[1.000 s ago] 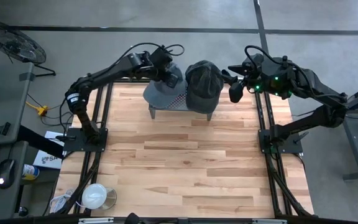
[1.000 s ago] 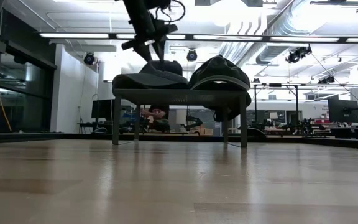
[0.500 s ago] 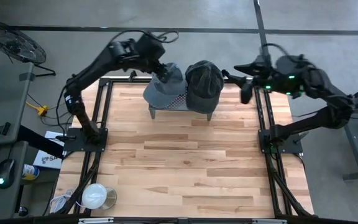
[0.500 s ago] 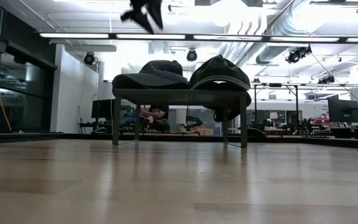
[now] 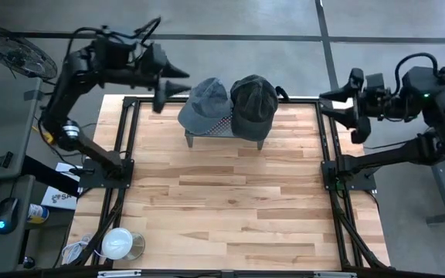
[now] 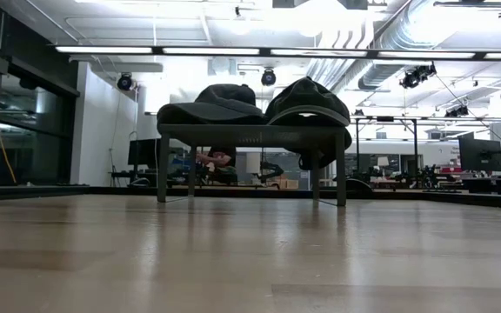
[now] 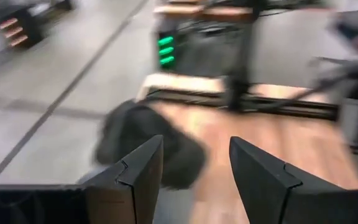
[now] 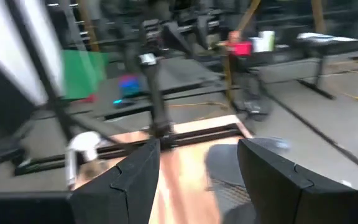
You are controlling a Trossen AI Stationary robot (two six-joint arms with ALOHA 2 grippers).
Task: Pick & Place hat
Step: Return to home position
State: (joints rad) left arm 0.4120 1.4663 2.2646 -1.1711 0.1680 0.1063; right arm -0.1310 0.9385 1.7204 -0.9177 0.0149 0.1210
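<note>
The gray cap (image 5: 205,99) and the darker cap (image 5: 253,104) sit side by side, touching, on the small metal shelf (image 5: 224,130) at the far edge of the wooden table (image 5: 222,201). My left gripper (image 5: 174,83) hangs past that far edge, near the gray cap, with its fingers spread and empty. My right gripper (image 5: 337,104) hovers by the table's right rail, apart from the caps, also spread wide and holding nothing.

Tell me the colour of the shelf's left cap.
The cap is gray; clearest in the high view.

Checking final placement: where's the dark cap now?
High view: the dark cap sits on the small shelf at the table's far edge, right of the gray cap, touching it.
</note>
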